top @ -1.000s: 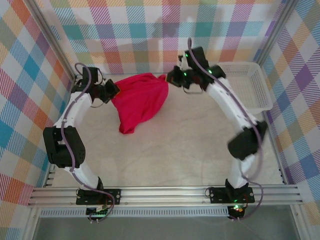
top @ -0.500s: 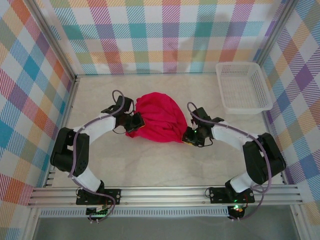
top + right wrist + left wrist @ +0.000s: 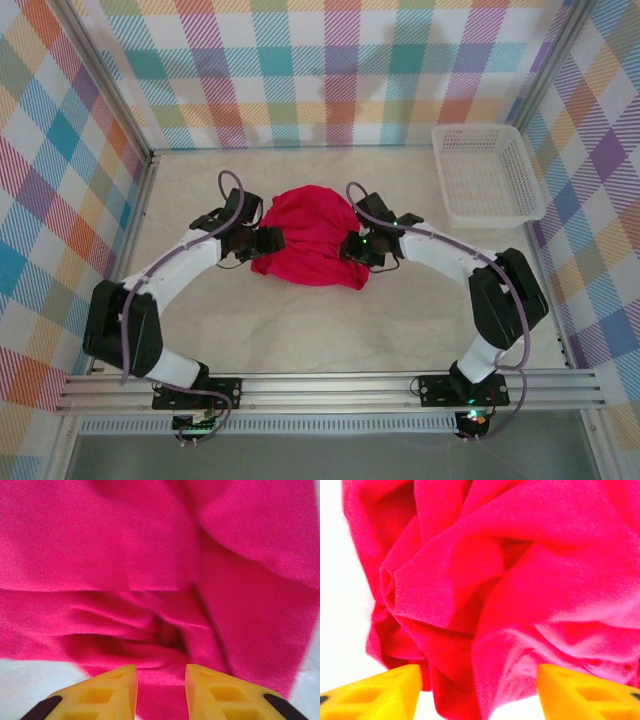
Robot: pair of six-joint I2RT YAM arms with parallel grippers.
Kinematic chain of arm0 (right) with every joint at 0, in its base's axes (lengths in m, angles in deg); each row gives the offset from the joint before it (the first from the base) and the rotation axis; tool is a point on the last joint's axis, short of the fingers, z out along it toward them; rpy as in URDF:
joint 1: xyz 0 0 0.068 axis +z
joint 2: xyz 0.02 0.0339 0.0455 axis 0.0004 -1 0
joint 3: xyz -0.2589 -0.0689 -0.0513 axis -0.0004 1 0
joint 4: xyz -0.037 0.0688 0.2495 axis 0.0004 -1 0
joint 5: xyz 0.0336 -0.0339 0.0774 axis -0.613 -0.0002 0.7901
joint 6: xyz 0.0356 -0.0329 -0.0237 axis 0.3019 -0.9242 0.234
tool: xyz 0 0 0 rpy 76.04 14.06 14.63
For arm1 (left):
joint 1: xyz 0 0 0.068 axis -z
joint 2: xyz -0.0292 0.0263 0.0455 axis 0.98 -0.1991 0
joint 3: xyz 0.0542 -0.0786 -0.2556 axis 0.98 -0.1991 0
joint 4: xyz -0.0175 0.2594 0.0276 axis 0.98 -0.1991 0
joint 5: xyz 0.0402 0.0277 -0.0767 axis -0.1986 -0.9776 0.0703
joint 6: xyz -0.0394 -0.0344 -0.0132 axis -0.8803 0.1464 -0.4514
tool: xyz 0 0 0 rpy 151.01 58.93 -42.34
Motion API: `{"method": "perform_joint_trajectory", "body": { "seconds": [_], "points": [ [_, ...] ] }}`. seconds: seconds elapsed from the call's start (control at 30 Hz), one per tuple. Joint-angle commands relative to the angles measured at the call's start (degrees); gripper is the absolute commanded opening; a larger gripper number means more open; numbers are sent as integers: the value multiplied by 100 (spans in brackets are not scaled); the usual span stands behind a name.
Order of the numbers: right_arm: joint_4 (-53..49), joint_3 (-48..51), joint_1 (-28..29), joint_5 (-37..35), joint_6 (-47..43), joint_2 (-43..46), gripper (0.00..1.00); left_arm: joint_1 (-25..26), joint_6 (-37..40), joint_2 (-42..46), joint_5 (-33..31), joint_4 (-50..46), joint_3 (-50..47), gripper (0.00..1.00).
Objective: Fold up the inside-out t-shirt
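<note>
The inside-out t-shirt [image 3: 312,233] is a bright red crumpled heap on the pale table [image 3: 330,320], a little behind its middle. My left gripper [image 3: 268,240] sits at the heap's left edge. In the left wrist view its yellow fingers [image 3: 375,695] stand wide apart, open, with loose red folds [image 3: 485,605] just ahead of them. My right gripper [image 3: 353,247] is at the heap's right edge. Its yellow fingers [image 3: 102,695] are a small gap apart, open, over the red cloth [image 3: 150,580] lying below. No tag or patch shows.
A white mesh basket [image 3: 487,175] stands at the back right of the table. Plaid walls with metal rails [image 3: 135,130] close in the back and both sides. Both arm bases are bolted to the near rail [image 3: 330,385].
The shirt, held up at the back a second ago, has come down onto the table as a heap. Both grippers have opened and let go, the left one last.
</note>
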Motion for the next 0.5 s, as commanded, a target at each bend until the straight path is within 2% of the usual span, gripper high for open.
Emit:
{"method": "perform_joint_trajectory", "body": {
  "seconds": [0.0,0.1,0.17,0.3,0.47],
  "points": [
    [-29,472,-174,-280,490,367,34,437,1157,377,110,-146,392,73],
    [203,958,-405,-150,637,697,39,947,1871,-66,646,1,757,78],
    [256,1165,-537,-64,656,838,44,1239,2351,-513,770,41,1081,80],
    [408,1566,-834,254,682,1089,51,1559,3112,-1544,722,-272,2048,80],
    [539,1848,-1030,457,657,1328,52,1729,3888,-2803,404,-1013,3345,80]
  ]
}}
